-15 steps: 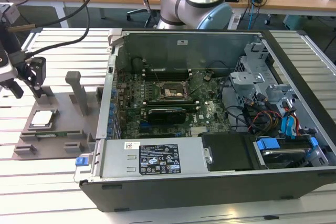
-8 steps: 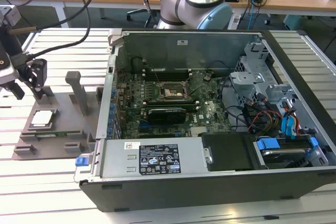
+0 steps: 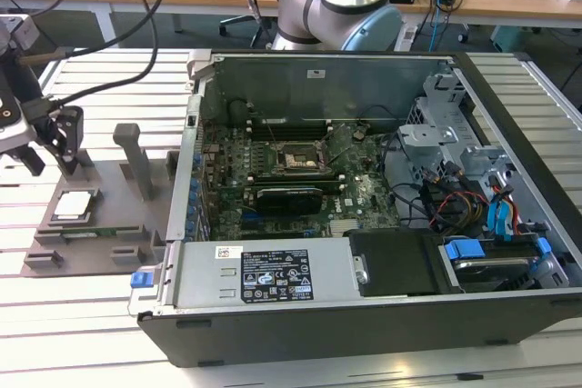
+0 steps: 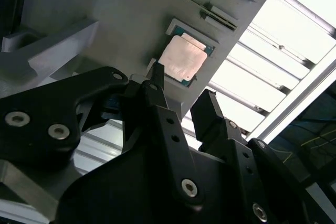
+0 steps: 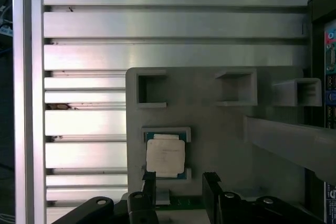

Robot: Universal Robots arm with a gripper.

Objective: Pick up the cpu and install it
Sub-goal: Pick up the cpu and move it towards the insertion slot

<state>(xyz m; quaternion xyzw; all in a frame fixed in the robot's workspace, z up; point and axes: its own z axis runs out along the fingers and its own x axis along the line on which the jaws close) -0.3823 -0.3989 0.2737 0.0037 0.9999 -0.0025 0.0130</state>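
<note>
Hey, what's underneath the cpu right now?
The cpu sits recessed in a grey holder plate, which lies on the slatted metal table. The surface directly beneath it is hidden by the chip itself.

Exterior view overlooks the case [image 3: 318,84]; both wrist views (close) share the cpu [image 5: 165,157] [image 4: 182,60].

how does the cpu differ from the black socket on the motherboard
The cpu has a pale metal top; the socket is a black frame. The cpu lies on the gray holder outside the case; the socket sits inside it on the motherboard. Both are square and lie flat.
</note>
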